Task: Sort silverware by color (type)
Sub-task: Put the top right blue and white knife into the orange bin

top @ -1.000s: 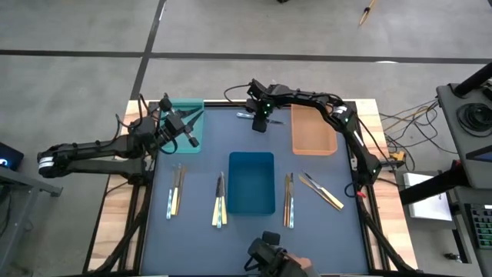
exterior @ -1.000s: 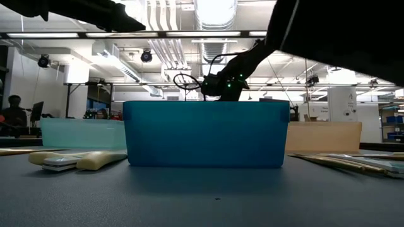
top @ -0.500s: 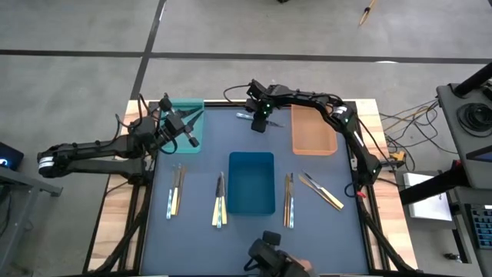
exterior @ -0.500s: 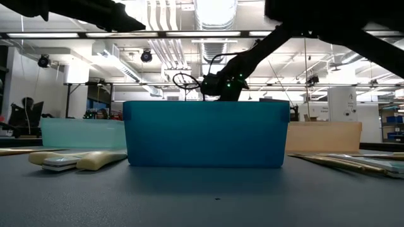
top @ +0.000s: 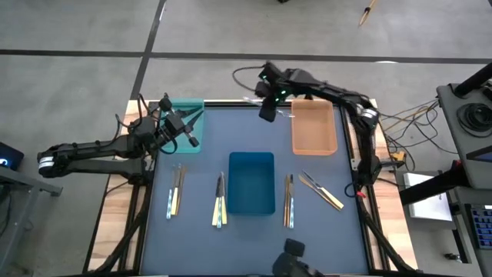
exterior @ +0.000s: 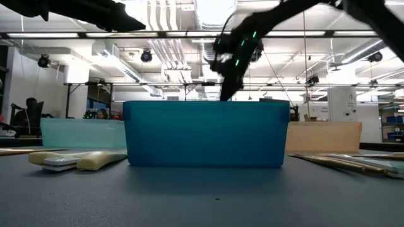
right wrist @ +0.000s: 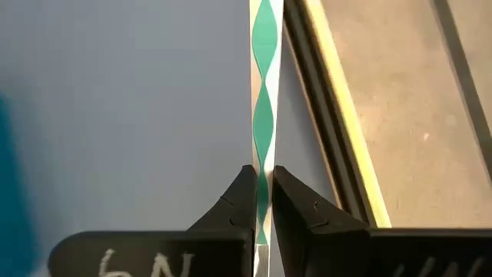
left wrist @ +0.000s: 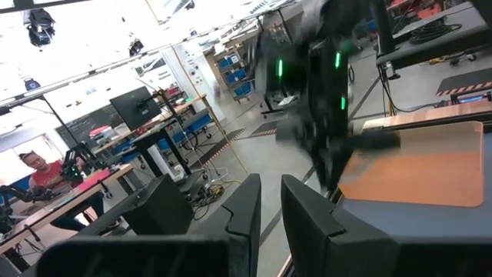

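Jaws of my right gripper (right wrist: 264,188) pinch a thin utensil (right wrist: 264,115) edge-on at 12 o'clock; could twist free over the orange tray (top: 314,129).

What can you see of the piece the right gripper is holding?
The utensil is a slim flat strip with pale silvery edges and a wavy green pattern down its face. It is clamped between the shut fingers of the right gripper and sticks straight out past their tips, lifted above the dark mat near the table's back edge. Its working end cannot be made out.
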Tool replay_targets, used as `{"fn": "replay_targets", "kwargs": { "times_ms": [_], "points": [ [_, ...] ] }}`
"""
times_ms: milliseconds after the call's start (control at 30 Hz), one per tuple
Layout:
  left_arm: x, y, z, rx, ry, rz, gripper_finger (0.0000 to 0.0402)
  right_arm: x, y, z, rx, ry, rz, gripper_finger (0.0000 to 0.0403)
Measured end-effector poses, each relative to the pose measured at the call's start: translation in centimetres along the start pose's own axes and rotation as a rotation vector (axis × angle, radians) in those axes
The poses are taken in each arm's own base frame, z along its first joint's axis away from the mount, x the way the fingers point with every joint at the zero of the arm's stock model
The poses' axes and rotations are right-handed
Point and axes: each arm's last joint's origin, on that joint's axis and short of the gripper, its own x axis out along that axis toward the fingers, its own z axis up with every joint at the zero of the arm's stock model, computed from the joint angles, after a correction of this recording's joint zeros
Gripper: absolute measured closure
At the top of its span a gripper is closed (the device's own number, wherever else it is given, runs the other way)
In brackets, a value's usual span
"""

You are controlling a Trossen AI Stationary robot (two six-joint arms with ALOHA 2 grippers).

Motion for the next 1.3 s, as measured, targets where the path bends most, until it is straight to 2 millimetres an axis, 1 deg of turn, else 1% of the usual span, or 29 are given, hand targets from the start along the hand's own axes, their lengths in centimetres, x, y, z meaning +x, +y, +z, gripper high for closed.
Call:
{"fn": "replay_targets", "kwargs": {
  "times_ms": [67, 133, 233, 300, 367, 533, 600, 667, 767, 867, 967, 1100, 1300],
  "points": [
    [0.0, 0.0, 0.0, -0.001, 0.0, -0.001, 0.0365, -2.2, 0.1, -0.3, 0.049, -0.004, -0.004, 0.039],
    [0.0, 0.0, 0.0, -0.002, -0.001, -0.002, 0.0365, -3.5, 0.3, -1.0, 0.113, 0.014, -0.003, 0.039],
    [0.0, 0.0, 0.0, -0.005, -0.004, 0.0, 0.0365, -4.9, 0.7, -1.9, 0.191, 0.037, -0.001, 0.039],
    [0.0, 0.0, 0.1, -0.011, -0.007, 0.001, 0.0365, -5.9, 1.1, -2.7, 0.212, 0.047, 0.005, 0.039],
    [0.0, 0.0, 0.1, -0.013, -0.007, 0.0, 0.0365, -6.4, 1.4, -3.6, 0.215, 0.074, 0.011, 0.039],
    [0.0, 0.0, 0.1, -0.015, -0.007, 0.0, 0.0365, -5.9, 2.0, -6.3, 0.098, 0.176, -0.004, 0.039],
    [0.0, 0.0, 0.1, -0.017, -0.007, 0.001, 0.0365, -5.9, 1.8, -7.5, 0.087, 0.214, -0.062, 0.039],
    [0.0, 0.0, 0.1, -0.017, -0.007, 0.001, 0.0365, -5.5, 1.3, -8.8, 0.121, 0.263, -0.113, 0.039],
    [0.0, 0.0, 0.1, -0.018, -0.007, 0.001, 0.0365, -4.7, 0.2, -10.7, 0.229, 0.298, -0.135, 0.039],
    [0.0, 0.0, 0.1, -0.018, -0.007, 0.001, 0.0365, -4.2, -0.9, -12.2, 0.386, 0.29, -0.163, 0.039],
    [0.0, 0.0, 0.1, -0.018, -0.008, 0.001, 0.0365, -3.2, -1.8, -13.5, 0.534, 0.289, -0.201, 0.039],
    [0.0, 0.0, 0.1, -0.018, -0.008, 0.001, 0.0365, -2.4, -2.3, -13.9, 0.735, 0.235, -0.235, 0.039],
    [0.0, 0.1, 0.1, -0.018, -0.008, 0.001, 0.0365, -1.9, -2.3, -14.4, 0.862, 0.245, -0.251, 0.039]
  ]
}}
